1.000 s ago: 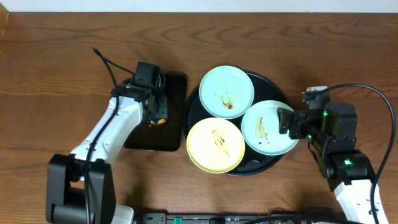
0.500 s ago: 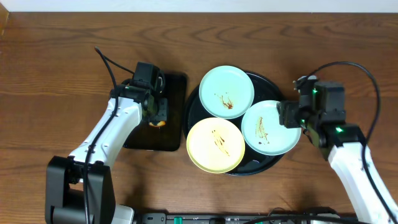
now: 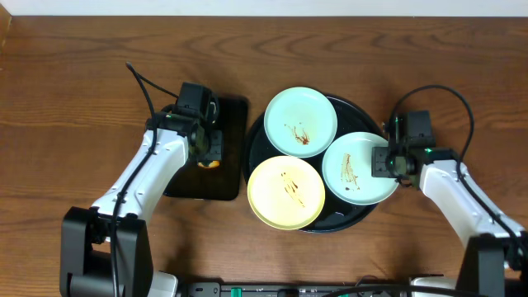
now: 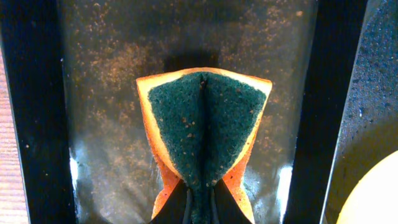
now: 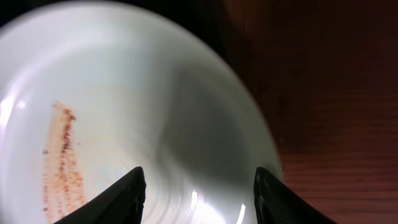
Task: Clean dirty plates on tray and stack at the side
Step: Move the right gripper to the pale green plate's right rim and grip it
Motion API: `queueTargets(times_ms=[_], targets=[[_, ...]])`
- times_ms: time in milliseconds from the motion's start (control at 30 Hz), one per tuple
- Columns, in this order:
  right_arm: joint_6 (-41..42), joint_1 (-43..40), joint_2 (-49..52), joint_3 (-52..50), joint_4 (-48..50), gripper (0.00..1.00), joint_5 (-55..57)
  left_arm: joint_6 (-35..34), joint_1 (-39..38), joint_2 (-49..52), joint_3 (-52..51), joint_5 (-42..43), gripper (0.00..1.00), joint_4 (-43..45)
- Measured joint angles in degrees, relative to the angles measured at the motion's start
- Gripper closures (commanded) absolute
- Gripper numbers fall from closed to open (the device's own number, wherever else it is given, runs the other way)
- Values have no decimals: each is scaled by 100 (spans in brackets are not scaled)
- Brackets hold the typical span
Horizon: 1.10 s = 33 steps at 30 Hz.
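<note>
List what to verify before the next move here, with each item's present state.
1. Left tool clamps the folded orange-and-green sponge: ok.
2. Sponge brought to a plate: not ok; it hangs over the small rectangular black tray.
3. Right tool placed at the right-hand pale mint round plate: ok, above its outer edge.
4. Right tool grips that plate: not ok; jaws stand apart above it.
5. Plates clean: not ok; brown smears show on it, the pale yellow round plate and the second mint plate.
</note>
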Motion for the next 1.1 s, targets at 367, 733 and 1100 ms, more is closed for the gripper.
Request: queueTargets(times_ms=[367,733,1100], targets=[[57,0,289,142,46,57,133,0,0,0,0,0,92,-17],[76,0,-494,107,-63,30,-129,2,0,0,0,0,92,-17],[87,-505,-1008,103,-387,30,61,2,0,0,0,0,92,-20]])
